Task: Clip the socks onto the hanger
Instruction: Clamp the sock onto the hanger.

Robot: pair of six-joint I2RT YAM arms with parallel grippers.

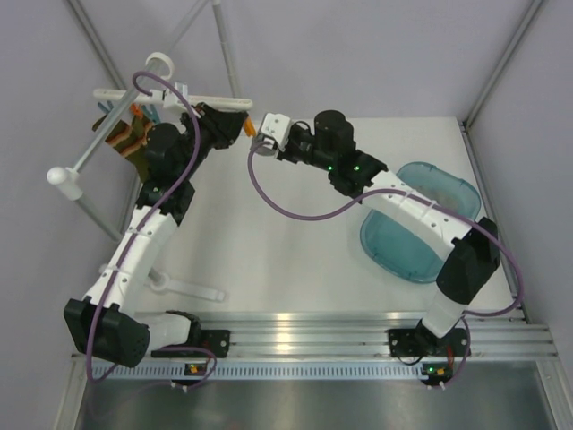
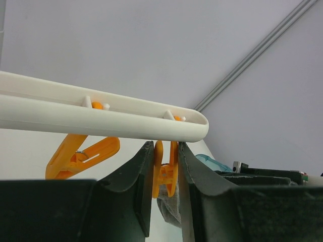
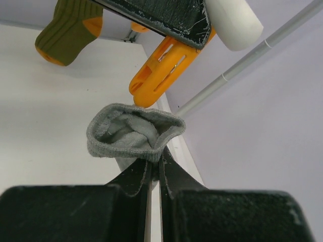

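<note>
The white hanger [image 1: 170, 97] hangs at the back left; its bar crosses the left wrist view [image 2: 101, 118]. My left gripper [image 1: 240, 125] is shut on an orange clip [image 2: 165, 169] at the bar's right end, fingers pressing its two handles. My right gripper [image 1: 264, 141] is shut on the grey sock [image 3: 131, 133], pinching its cuff rim. The open cuff sits just under that orange clip's [image 3: 161, 70] jaws; the sock also shows below the clip in the left wrist view [image 2: 174, 206]. An olive and orange striped sock [image 1: 125, 139] hangs from the hanger. No cream sock is in view.
A translucent teal basin [image 1: 421, 219] stands at the right under the right arm. A white stand pole with ball ends [image 1: 67, 179] carries the hanger at the left. A second orange clip [image 2: 83, 154] hangs on the bar. A small white piece [image 1: 188, 287] lies near the front.
</note>
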